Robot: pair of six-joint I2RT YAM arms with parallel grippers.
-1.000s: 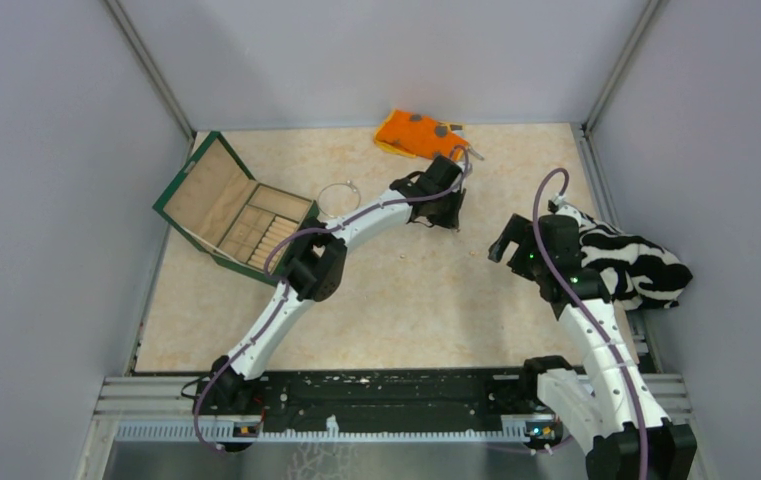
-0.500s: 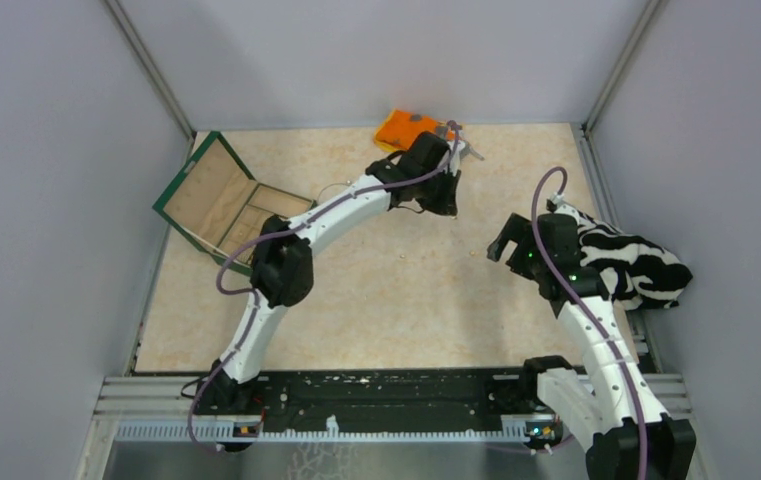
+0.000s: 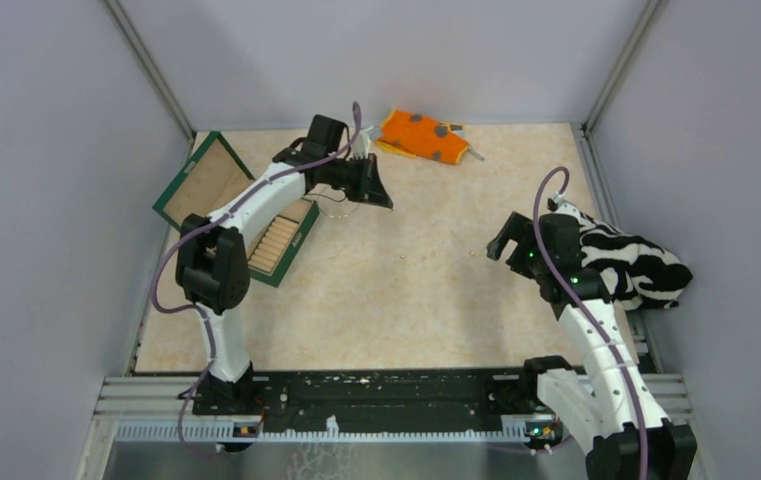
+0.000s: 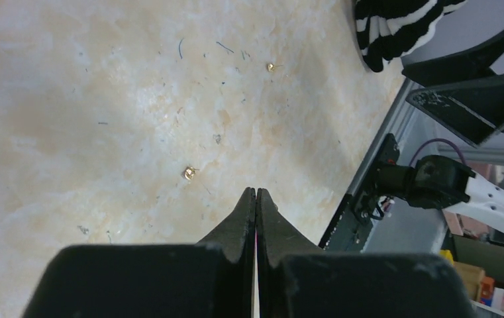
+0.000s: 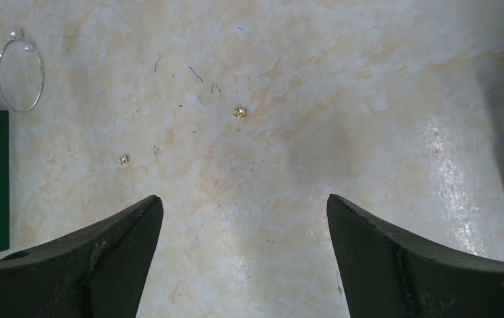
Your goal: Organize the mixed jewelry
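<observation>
- The left jaws are clenched: two black wedge-shaped fingers (image 4: 239,225) pressed tip to tip, with nothing visible between them. They hang over the bench (image 3: 406,310) just beyond the green box (image 3: 194,188), on its side away from the wall.
- The right jaws are released, their blunt black fingers (image 5: 103,252) spread wide over bare surface, well apart from the box.
- The wire bangle (image 5: 20,110) is a thin silvery hoop with small bead-like bits at one end. It lies flat just beside the box's corner, not touching it.
- The nearer stud (image 5: 124,159) and the farther stud (image 5: 239,112) are tiny, round and gold. Both lie apart from each other, out from the box toward the middle of the bench.
- The box is green outside and pale wood inside, with its lid laid open and its tray split into narrow slots. It sits askew by the side wall, and the white left arm (image 3: 256,195) crosses above it.
- The bench is smooth marbled beige, walled in grey on three sides. A wide stretch runs from the box to the striped cloth (image 3: 646,265), which is bunched at the opposite edge.
- The orange cloth (image 3: 416,133), spotted grey, lies at the far edge, beyond the box.
</observation>
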